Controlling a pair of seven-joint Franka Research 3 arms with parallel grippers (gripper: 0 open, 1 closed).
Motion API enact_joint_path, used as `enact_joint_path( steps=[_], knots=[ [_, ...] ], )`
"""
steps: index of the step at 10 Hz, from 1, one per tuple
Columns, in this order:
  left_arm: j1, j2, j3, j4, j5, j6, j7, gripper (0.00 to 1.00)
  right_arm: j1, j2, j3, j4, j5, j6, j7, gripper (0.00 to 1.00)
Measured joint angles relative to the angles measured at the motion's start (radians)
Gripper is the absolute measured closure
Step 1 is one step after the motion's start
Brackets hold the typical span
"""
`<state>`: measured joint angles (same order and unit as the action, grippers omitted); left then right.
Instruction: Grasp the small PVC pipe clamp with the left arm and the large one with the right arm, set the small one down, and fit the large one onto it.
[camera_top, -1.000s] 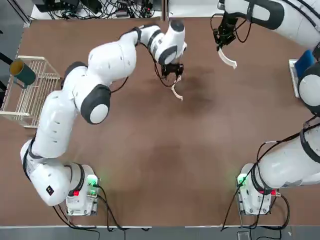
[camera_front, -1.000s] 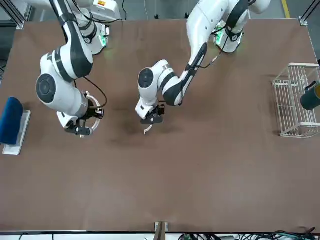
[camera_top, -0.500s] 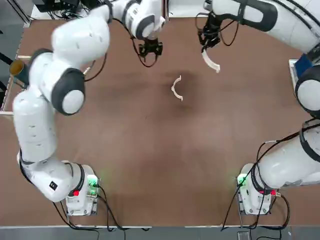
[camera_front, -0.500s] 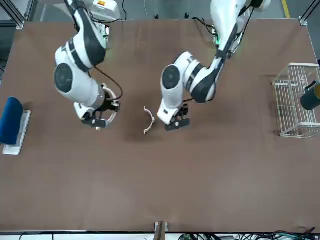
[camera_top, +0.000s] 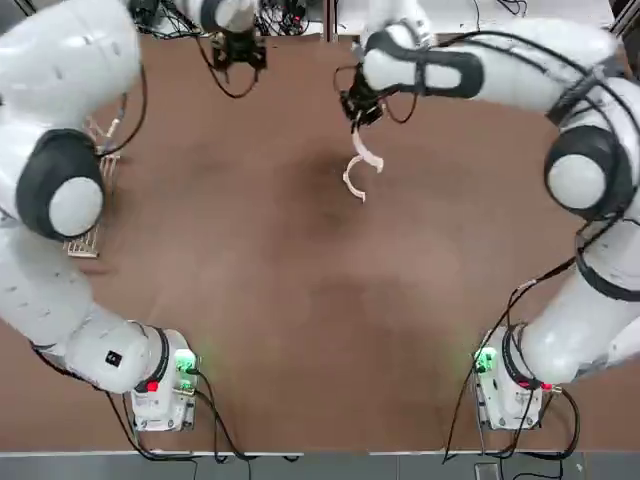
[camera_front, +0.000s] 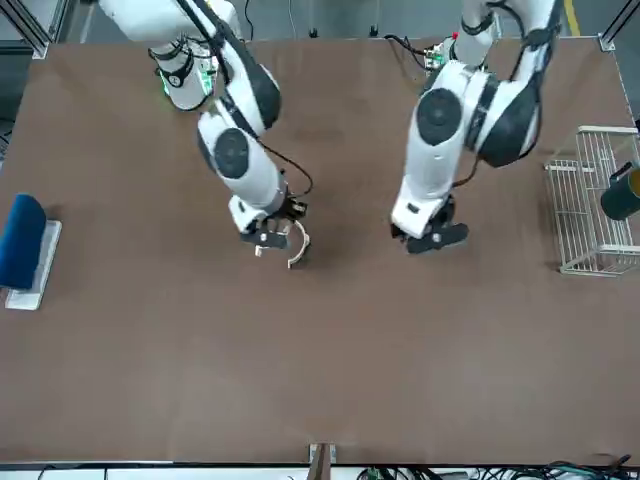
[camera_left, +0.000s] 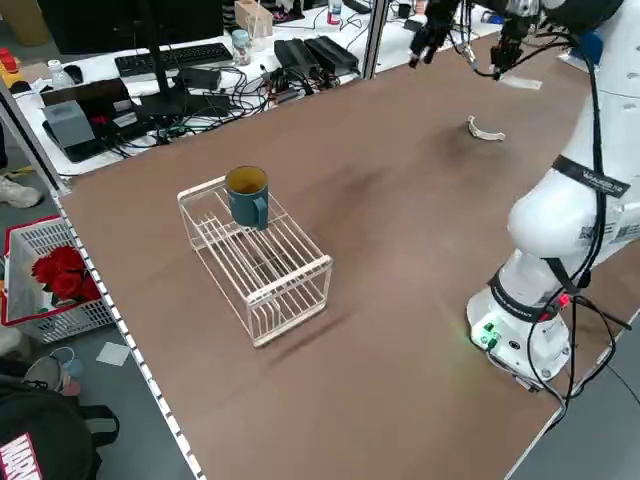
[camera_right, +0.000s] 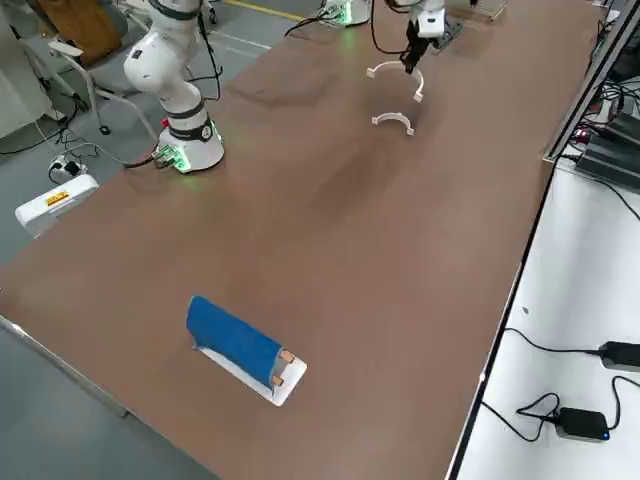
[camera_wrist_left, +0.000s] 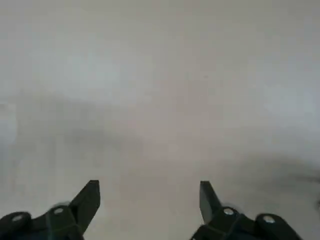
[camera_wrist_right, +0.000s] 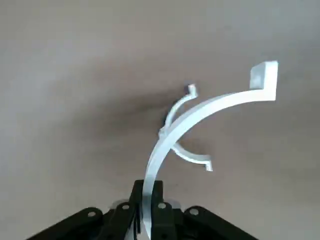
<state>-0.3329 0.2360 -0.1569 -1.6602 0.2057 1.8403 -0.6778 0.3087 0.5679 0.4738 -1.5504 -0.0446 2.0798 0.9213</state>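
From my station, the bench (camera_top: 300, 300) offers the small clamp no backing that I can see: I judge that if the right arm (camera_front: 235, 150) comes in off line or presses too hard, the clamp will skid or tip towards the far edge. The left claw (camera_wrist_left: 150, 192) stands wide, holding nothing, off towards the bench's far left corner, so it can't steady anything. The right claw (camera_wrist_right: 148, 187) is closed on the large clamp (camera_wrist_right: 200, 112) near the middle of its arc; gripped there, it could twist under load and miss the seat. The large clamp reaches out from that claw, above the bench and crossing over the small clamp (camera_wrist_right: 192, 156) in the wrist view. The small one lies just beyond the right claw's fingertips, nearer the bench's far edge than its near one, ungripped
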Motion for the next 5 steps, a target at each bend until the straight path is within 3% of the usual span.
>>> enact_joint_path(
  steps=[2,5],
  knots=[
    [0.132,-0.061,0.0,-0.019,-0.063,-0.029,0.171,0.07,0.08,0.122,-0.001,0.109,-0.097,0.0,0.044,0.9],
    [0.248,-0.131,0.002,-0.031,-0.118,-0.038,0.338,0.01,0.101,0.209,-0.003,0.134,-0.158,0.028,0.049,0.9]
  ],
)
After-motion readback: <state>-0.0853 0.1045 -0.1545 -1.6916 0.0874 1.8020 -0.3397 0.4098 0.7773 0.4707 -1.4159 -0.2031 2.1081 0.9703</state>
